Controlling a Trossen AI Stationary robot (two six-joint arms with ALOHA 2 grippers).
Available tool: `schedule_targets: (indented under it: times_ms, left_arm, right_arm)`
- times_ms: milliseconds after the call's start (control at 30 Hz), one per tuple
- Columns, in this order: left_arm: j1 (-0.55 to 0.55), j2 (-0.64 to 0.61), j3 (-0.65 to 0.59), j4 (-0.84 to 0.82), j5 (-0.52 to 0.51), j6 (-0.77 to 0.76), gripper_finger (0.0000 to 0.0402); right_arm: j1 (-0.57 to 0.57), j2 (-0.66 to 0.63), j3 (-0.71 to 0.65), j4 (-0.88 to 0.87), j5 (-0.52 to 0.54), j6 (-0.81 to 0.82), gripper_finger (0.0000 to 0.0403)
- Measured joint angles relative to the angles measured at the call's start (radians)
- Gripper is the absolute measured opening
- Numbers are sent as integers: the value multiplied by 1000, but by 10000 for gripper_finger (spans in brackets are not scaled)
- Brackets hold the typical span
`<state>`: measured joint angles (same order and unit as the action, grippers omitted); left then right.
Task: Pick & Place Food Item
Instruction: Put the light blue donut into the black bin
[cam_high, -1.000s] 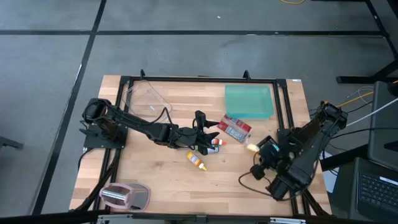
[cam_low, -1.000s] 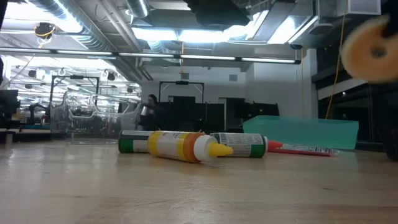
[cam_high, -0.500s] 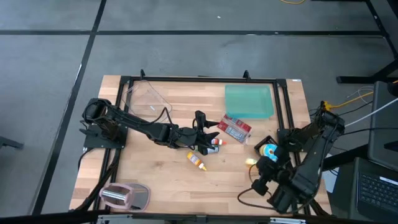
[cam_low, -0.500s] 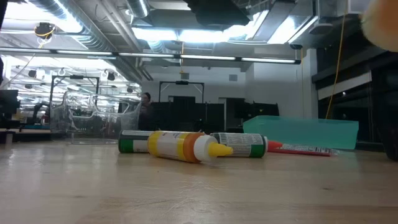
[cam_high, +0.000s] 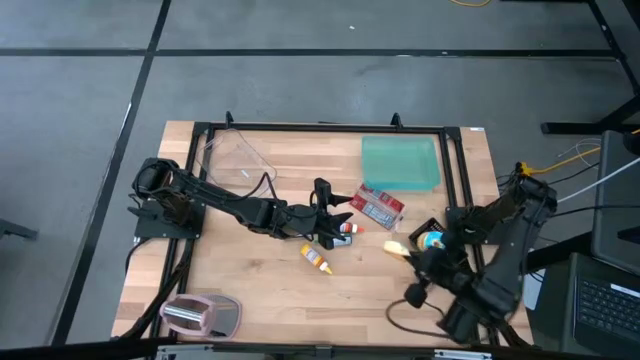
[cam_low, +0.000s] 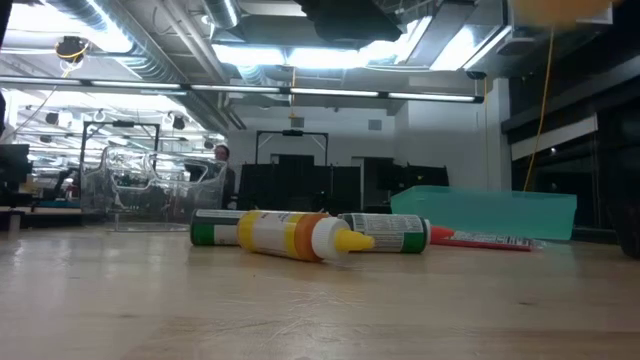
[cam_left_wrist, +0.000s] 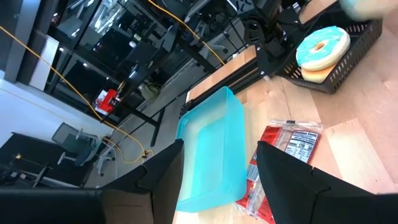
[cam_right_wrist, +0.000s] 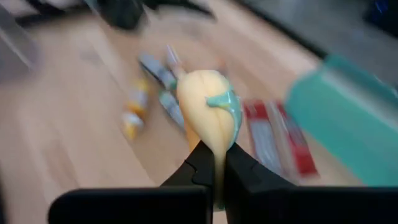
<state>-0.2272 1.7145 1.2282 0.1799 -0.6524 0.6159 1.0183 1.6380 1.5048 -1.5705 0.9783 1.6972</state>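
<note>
**A:** While the right arm hangs over the right half of the worktop (cam_high: 250, 290), what has it got?

**B:** The right gripper (cam_right_wrist: 211, 163) has its fingers pinched tight on a yellow doughnut (cam_right_wrist: 207, 116) with a patch of teal icing. The doughnut stands edge-on above the fingertips. From above it shows as a pale yellow spot (cam_high: 396, 247) off the wood, just beside the black wire basket (cam_high: 432, 229).

**A:** Anything in that basket?

**B:** A blue-iced doughnut (cam_left_wrist: 322, 47) lies on top of a plain tan one, seen from the left wrist.

**A:** And the left arm?

**B:** It reaches from the left edge toward the middle. The left gripper (cam_high: 335, 222) has its fingers about half open, with nothing between them. It hangs well above the green-labelled tube (cam_high: 345, 228).

**A:** What else lies around?

**B:** A yellow bottle (cam_high: 316, 258) lies on its side just nearer the front than the tube. The red snack packet (cam_high: 377, 206) lies flat between the gripper and the teal bin (cam_high: 400, 161), which sits toward the far right. A clear plastic container (cam_high: 232, 157) is at the far left, a pink-rimmed object (cam_high: 200, 315) at the near left corner.

**A:** Anyone in the room?

**B:** A person (cam_low: 222, 168) stands far off behind the worktop.
</note>
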Motion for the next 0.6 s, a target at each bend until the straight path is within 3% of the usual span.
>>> schedule_targets:
  times_ms: [167,300,400,600]
  left_arm:
    - [0,0,0,0,26,-9,193]
    - [0,0,0,0,27,-10,189]
    - [0,0,0,-4,28,-10,189]
    - [0,0,0,-4,27,-17,187]
  right_arm:
    - [88,-52,-102,-1,357,221,7]
    - [111,-76,-278,2,527,456,7]
    - [79,-103,-407,108,589,477,7]
    - [-5,-182,-534,220,592,488,7]
